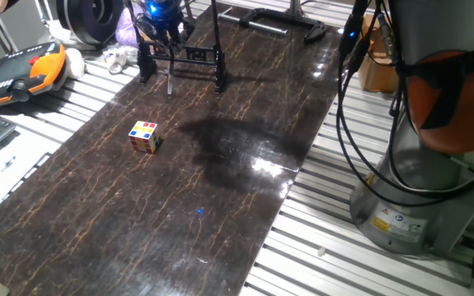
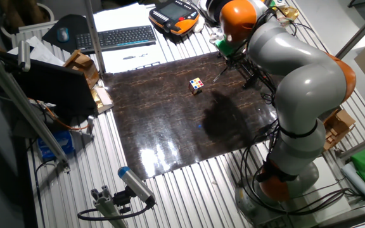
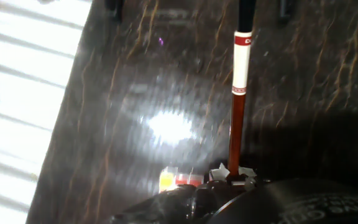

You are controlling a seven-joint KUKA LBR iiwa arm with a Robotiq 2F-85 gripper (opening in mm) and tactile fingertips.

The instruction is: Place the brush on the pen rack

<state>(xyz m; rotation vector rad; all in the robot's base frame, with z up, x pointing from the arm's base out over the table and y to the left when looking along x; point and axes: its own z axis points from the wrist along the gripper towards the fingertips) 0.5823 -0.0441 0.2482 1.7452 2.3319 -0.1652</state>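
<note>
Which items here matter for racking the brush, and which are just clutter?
Job: brush, held in the gripper; pen rack beside it.
Clutter: puzzle cube, keyboard, teach pendant.

The brush (image 1: 169, 82) hangs just before the pen rack (image 1: 181, 56) — puzzle cube (image 1: 145, 136) well apart, nearer mid-table.

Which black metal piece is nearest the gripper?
The pen rack, the legged frame right beside the gripper; the flat bar handle lies farther off.

Glossy marble-look mat (image 1: 220, 189); ribbed metal table (image 1: 319, 255); glossy lacquered brush (image 3: 237, 118).
</note>
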